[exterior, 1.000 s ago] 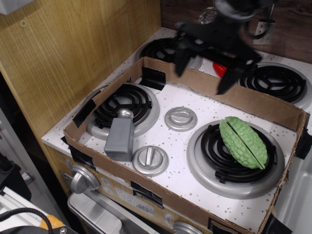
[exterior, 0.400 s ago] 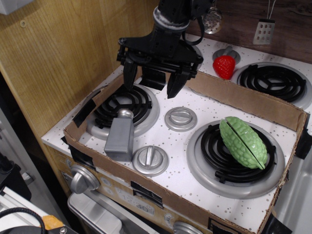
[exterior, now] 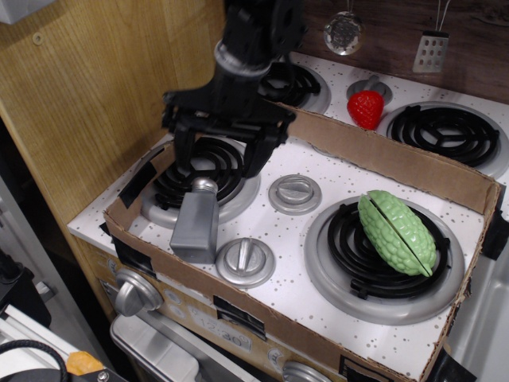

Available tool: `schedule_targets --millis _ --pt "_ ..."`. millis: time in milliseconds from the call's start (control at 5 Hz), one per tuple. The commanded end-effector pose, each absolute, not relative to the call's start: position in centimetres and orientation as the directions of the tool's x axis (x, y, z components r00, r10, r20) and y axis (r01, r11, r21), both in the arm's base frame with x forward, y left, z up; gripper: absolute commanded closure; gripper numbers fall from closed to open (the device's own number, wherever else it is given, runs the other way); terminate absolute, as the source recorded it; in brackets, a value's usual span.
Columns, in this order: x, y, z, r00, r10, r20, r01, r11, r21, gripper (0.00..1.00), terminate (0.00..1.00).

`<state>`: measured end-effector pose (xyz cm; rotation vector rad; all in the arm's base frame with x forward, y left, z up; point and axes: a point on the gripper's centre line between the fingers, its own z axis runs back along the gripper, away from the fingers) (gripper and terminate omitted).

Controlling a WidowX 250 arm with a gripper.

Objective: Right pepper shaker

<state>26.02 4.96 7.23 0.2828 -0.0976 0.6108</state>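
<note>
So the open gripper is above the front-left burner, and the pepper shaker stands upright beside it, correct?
Not quite. The pepper shaker is not upright: in the observation.image view it lies on its side, cap toward the front-left burner and resting on its rim. The rest holds: the gripper is open above that burner.

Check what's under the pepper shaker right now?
The pepper shaker lies tipped over, its cap end on the rim of the left burner and its base on the speckled stovetop. Whatever sits directly beneath its body is hidden. The open gripper hovers above the cap, not touching.
</note>
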Motion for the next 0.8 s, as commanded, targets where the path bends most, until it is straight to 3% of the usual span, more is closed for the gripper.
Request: schedule_targets --millis 0,200,600 --pt "24.4 5.8 6.4 0.784 0.571 0.241 -0.615 0.768 0.179 0.00 0.00" --pt "23.7 6.2 4.9 0.766 0.581 0.275 -0.630 0.763 0.143 0.00 0.00" --pt "24.9 6.9 4.2 0.734 0.590 0.336 -0.651 0.752 0.100 0.00 0.00"
